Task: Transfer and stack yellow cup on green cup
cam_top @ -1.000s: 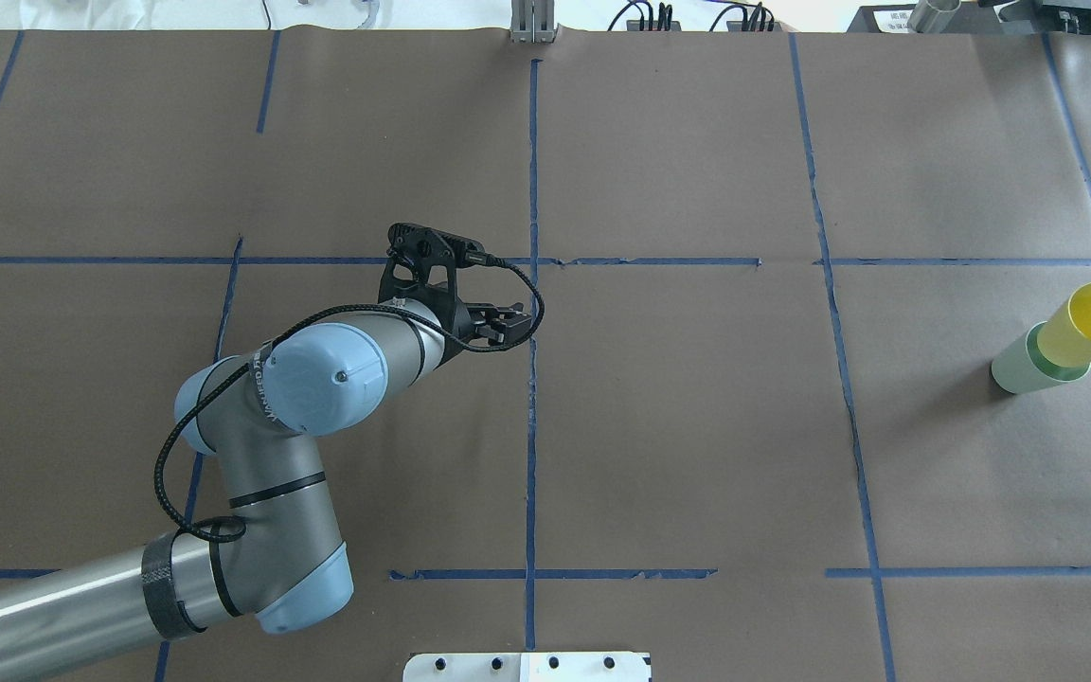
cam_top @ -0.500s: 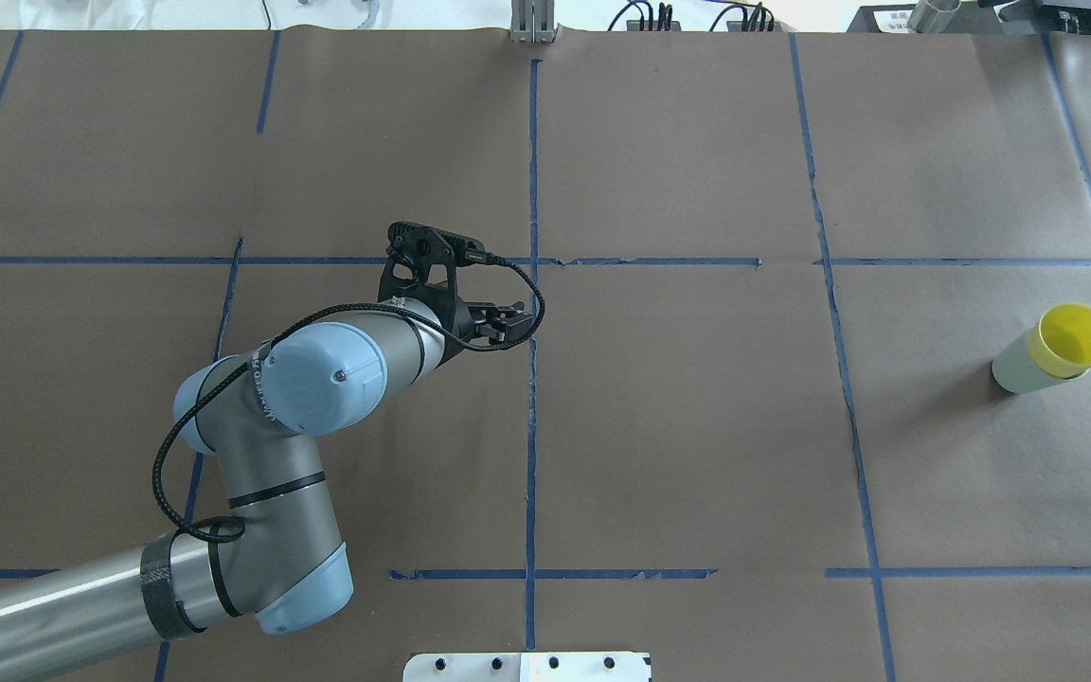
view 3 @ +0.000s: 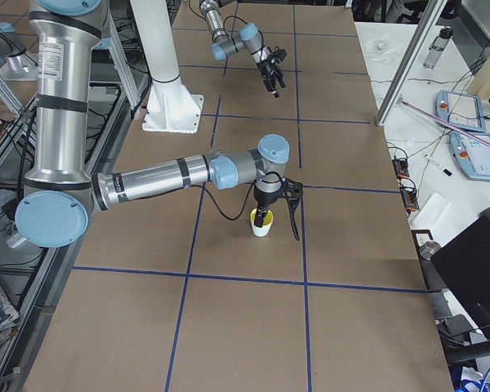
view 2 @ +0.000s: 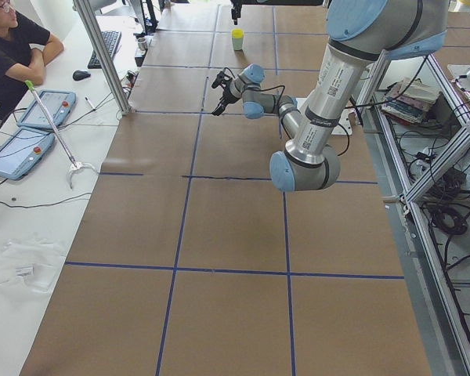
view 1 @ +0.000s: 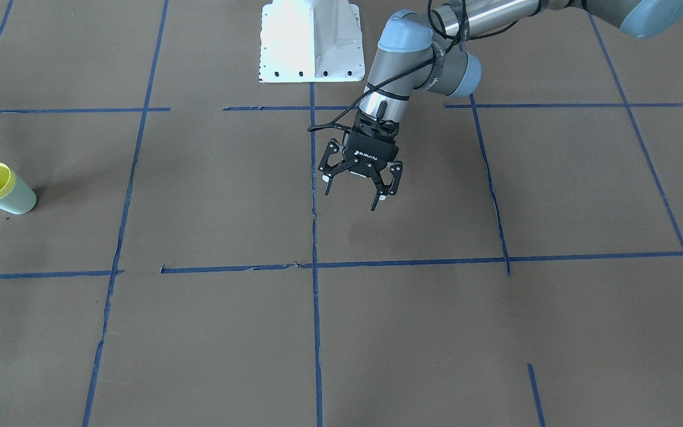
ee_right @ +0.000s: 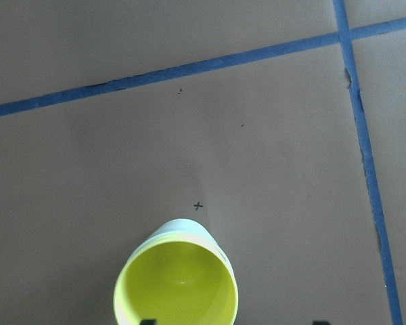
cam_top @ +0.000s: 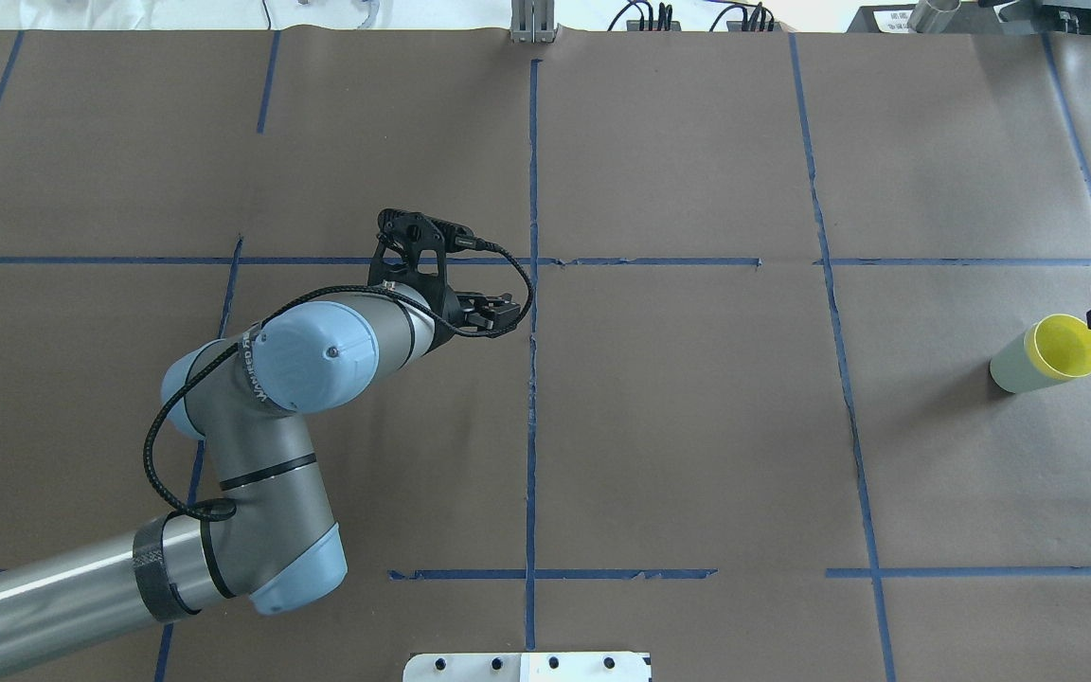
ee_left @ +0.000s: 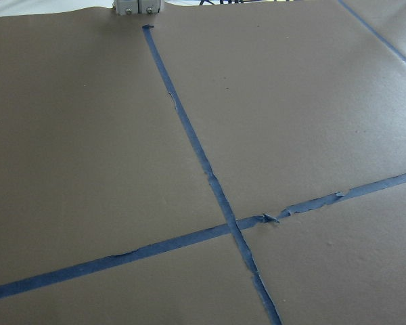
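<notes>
1. Plastic, smooth and plain: the yellow cup (ee_right: 176,288) sits nested upright inside the green cup (cam_top: 1010,365). Only its bright rim and hollow show above the pale mint wall. Both cups taper toward a narrower base.
2. The green cup stands on a tabletop (cam_top: 697,426) covered in matte brown paper. Blue tape (cam_top: 531,426), torn in places, divides the paper into squares.
3. The right tool (view 3: 281,230) hangs straight over the green cup, pointing down, its jaws spread wide and released. One finger is at the yellow mouth and the other is out past the green cup's side. Whether the first touches the rim cannot be told.
4. The right arm stretches out low and nearly level toward the green cup, its wrist bent downward.
5. The left tool (view 1: 351,199) hovers well apart from the green cup, beyond two tape lines. It points down with its jaws spread and holds nothing. Its arm is folded at the elbow, with a black cable looped along it.
6. A small inked cross (ee_right: 198,205) marks the paper just beside the green cup.
7. A white base plate (view 1: 312,41) lies well apart from the green cup.
</notes>
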You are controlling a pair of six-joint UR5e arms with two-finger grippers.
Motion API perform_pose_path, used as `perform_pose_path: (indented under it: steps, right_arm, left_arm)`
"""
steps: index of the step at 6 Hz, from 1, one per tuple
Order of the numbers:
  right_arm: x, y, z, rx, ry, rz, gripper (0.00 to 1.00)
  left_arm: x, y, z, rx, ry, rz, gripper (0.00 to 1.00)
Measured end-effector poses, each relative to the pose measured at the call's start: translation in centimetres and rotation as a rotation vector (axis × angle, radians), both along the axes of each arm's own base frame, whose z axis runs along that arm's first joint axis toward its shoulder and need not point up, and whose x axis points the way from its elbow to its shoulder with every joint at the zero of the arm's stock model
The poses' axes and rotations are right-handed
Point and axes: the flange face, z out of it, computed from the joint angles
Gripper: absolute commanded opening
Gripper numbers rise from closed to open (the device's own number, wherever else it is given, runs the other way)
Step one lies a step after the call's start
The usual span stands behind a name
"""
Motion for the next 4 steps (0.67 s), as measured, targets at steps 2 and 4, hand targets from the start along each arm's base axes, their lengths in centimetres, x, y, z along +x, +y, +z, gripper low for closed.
perform_pose_path:
  steps: [2,4]
  right_arm:
    - [2.2,-1.3,-1.0,0.057,-0.004,0.015,1.0]
    - [5.3,-3.2,-0.8,0.106,-0.001,0.023,1.0]
  left_arm:
    - [-4.4,-4.9,2.7,-0.167,-0.094,0.064,0.99]
    - [-13.5,-10.8,7.7,-0.277,-0.147,0.106,0.98]
